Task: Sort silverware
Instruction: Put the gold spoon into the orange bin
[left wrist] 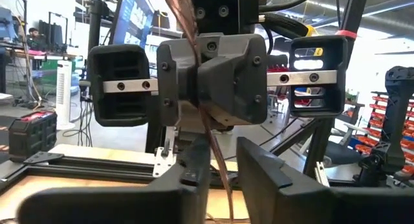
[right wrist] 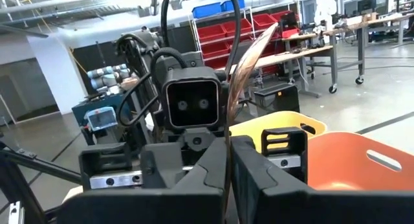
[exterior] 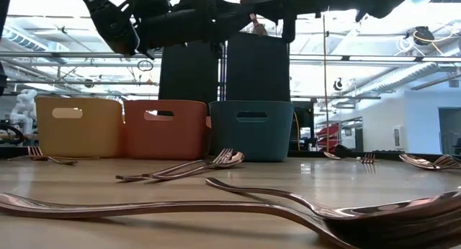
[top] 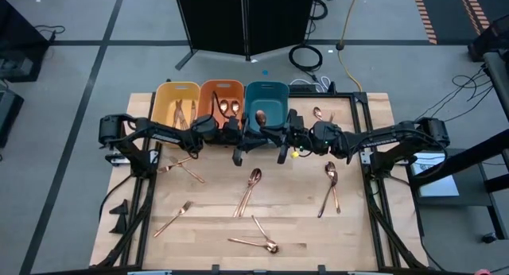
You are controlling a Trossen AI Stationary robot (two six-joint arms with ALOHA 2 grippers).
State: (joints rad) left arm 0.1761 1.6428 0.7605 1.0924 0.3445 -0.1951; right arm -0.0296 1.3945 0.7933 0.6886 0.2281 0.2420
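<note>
Grey workshop floor surrounds a pale wooden table (top: 215, 227) whose far edge carries three plastic bins side by side. On the left, the yellow bin (top: 176, 105) holds a few copper forks (top: 184, 112). Beside it, the orange bin (top: 222, 102) holds two spoons (top: 229, 107) lying bowl-up. At the right end, the teal bin (top: 266, 102) looks empty, partly hidden by the arms.

Both arms meet just in front of the bins. Above the table near the orange bin, the left gripper (top: 238, 152) hangs with its fingers (left wrist: 194, 169) apart, and a thin copper utensil (left wrist: 218, 166) runs down between them; whether they touch it is hard to tell. Facing it from in front of the teal bin, the right gripper (top: 284, 150) has its two dark fingers (right wrist: 210, 162) clamped on the handle of that same utensil, whose curved upper end rises above them in the right wrist view.

Loose silverware is scattered across the wood: forks (top: 181, 165) at the left, a fork (top: 173, 218) nearer the front, a spoon and fork pair (top: 249, 189) in the middle, crossed pieces (top: 256, 237) at the front, spoons (top: 331, 186) at the right, and one spoon (top: 318, 114) beside the teal bin.

No brand or label can be read; partial white letters on a dark arm in the low view are illegible.
</note>
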